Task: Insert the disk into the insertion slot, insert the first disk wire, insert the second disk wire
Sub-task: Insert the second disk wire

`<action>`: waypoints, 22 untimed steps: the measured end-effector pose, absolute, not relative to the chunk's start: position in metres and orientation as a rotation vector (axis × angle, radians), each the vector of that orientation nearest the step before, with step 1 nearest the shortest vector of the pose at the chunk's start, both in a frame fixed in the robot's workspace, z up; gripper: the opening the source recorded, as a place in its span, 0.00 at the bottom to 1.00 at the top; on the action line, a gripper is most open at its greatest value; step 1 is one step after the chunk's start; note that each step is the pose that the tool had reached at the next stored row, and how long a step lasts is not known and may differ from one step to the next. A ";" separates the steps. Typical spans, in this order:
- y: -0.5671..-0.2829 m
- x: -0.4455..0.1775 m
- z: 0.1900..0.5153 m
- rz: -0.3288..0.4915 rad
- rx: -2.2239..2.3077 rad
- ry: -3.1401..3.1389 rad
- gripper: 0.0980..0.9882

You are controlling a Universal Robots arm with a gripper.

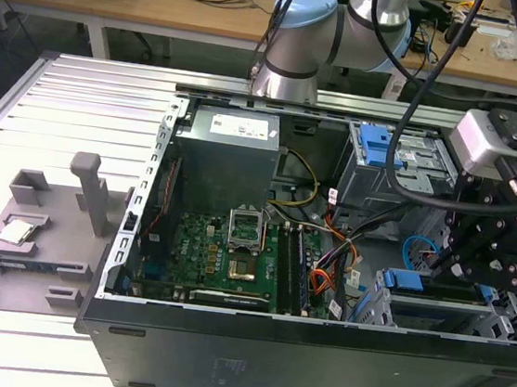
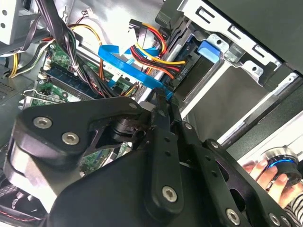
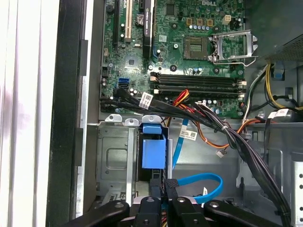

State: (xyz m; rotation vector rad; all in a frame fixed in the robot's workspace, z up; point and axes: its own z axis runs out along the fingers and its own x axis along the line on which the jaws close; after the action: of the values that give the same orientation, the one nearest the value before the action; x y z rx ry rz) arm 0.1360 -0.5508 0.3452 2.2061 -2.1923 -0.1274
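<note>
The disk's bright blue carrier (image 3: 154, 150) sits inside the insertion slot (image 3: 116, 156), a light-grey metal cage at the case's front corner. The same blue carrier (image 1: 407, 281) shows in the exterior view, and the drive body is mostly hidden. My gripper (image 3: 164, 183) hangs just behind the carrier, shut on the black end of a flat blue disk wire (image 3: 201, 182) that loops away. In the second wrist view the gripper (image 2: 163, 97) pinches that blue wire (image 2: 123, 64) close to the disk's rear edge. A black plug on red, orange and yellow wires (image 2: 182, 72) lies beside it.
Black cable bundles (image 3: 222, 130) cross between the motherboard (image 3: 189, 52) and the cage. A grey metal box with a large blue latch (image 1: 376, 146) stands further back in the case. A person's hand (image 2: 262, 172) rests on a knob outside the case. A grey fixture (image 1: 39, 234) lies on the exterior view's left.
</note>
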 end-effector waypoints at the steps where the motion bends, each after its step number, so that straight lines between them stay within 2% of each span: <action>1: -0.551 0.136 0.345 -0.127 2.206 -2.192 0.07; 17: -0.551 0.137 0.340 -0.109 2.198 -2.185 0.07; 18: -0.551 0.137 0.340 -0.109 2.197 -2.185 0.08; 19: -0.551 0.137 0.341 -0.109 2.197 -2.185 0.15; 22: -0.551 0.137 0.358 -0.109 2.197 -2.185 0.15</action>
State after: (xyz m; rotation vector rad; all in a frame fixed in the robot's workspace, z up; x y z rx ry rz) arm 0.1366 -0.5510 0.3578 2.1970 -2.1847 -0.1087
